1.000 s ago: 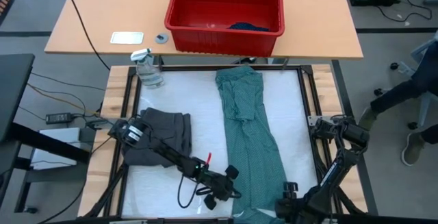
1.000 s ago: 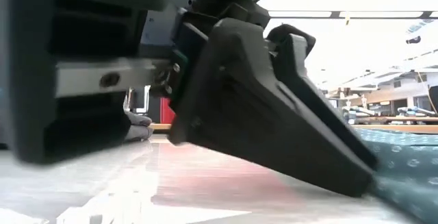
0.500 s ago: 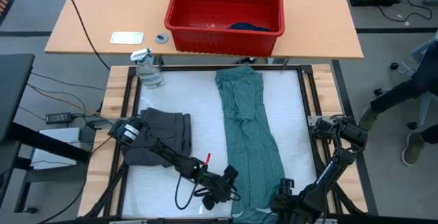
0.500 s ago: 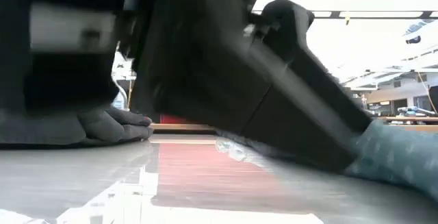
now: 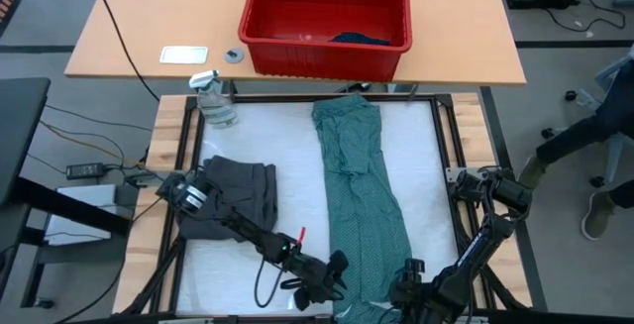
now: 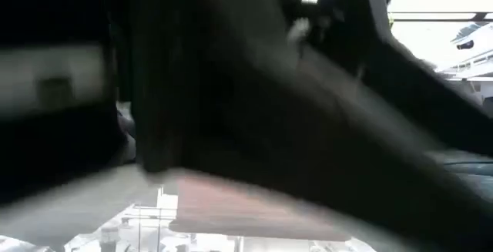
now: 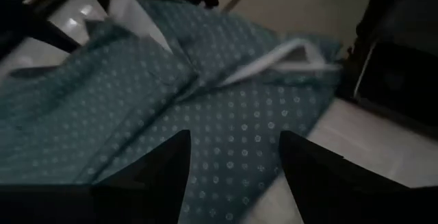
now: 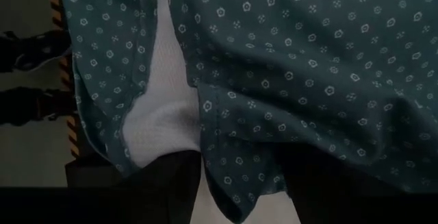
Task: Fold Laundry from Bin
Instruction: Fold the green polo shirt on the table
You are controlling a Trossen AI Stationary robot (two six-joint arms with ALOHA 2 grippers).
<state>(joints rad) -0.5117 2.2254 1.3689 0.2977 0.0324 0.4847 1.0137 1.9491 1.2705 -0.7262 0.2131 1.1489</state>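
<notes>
White padding covers the work surface (image 5: 297, 146), and beyond it the red bin (image 5: 325, 12) sits on a wooden table with a dark blue piece at its bottom. Down the middle lies the teal dotted garment (image 5: 362, 195), stretched long and narrow from the bin side to the near edge. Both arms crowd that near hem: the left gripper (image 5: 332, 270) is at the hem's left side, its jaws spread with dotted cloth (image 7: 233, 142) showing between the fingers and nothing pinched. The right gripper (image 5: 408, 282) is at the hem's right side, its fingers apart too, cloth (image 8: 308, 80) draped right before them; whether any fabric is caught, I cannot tell. Over to the left, a dark grey piece (image 5: 233, 193) rests already folded. My read: both need matching corners, a single layer each, then a level lift together so the fold lands square.
</notes>
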